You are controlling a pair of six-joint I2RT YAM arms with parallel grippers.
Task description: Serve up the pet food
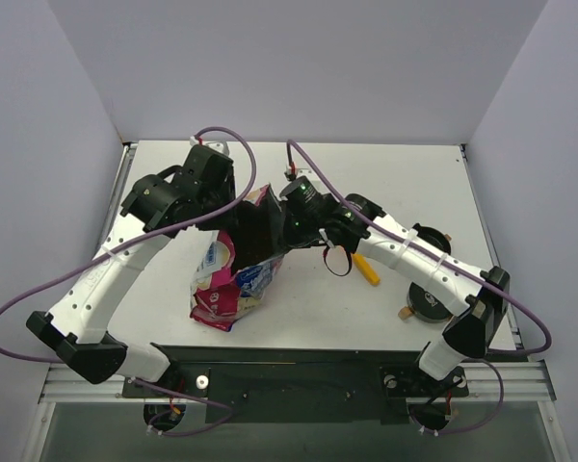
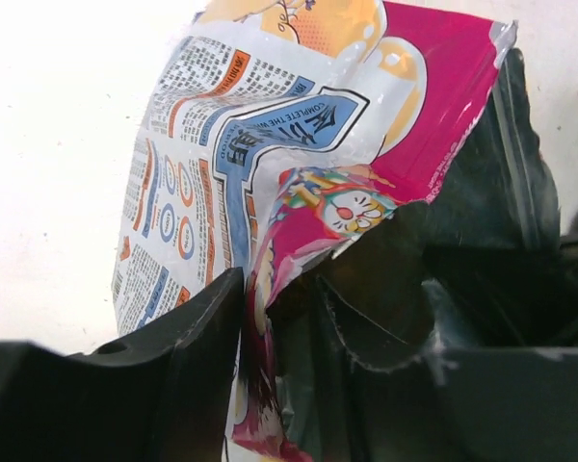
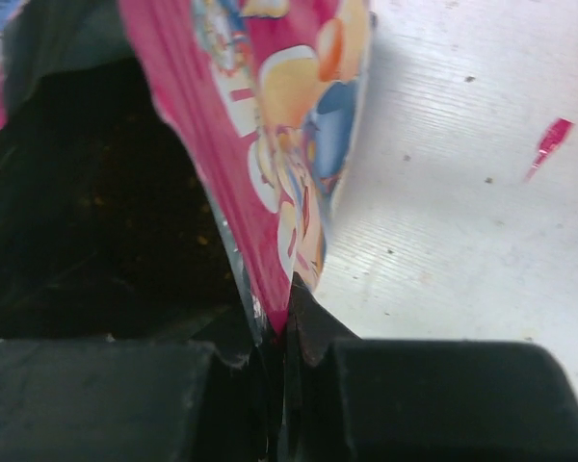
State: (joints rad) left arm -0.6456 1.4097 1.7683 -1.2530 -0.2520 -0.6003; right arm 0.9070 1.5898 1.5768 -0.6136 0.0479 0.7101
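Note:
The pink-and-blue cartoon bag (image 1: 233,281) stands mid-table, its top held up between both arms and its dark mouth (image 1: 260,236) pulled wide. My right gripper (image 1: 283,229) (image 3: 289,310) is shut on the bag's (image 3: 270,115) pink rim. My left gripper (image 1: 237,221) (image 2: 275,289) straddles the opposite rim of the bag (image 2: 270,144). Its jaws stand a little apart and the film hangs loose between them, brushing one finger (image 2: 197,337). The pet food is hidden. The right wrist view shows the bag's dark inside (image 3: 96,212) with a few faint specks.
Two black bowls (image 1: 430,302) (image 1: 431,237) sit at the right, partly under the right arm. A yellow-handled tool (image 1: 367,269) lies right of the bag, and a dark cable loop hangs from the right arm. A pink scrap (image 3: 551,142) lies on the white table (image 1: 395,173). Purple cables arc over both arms.

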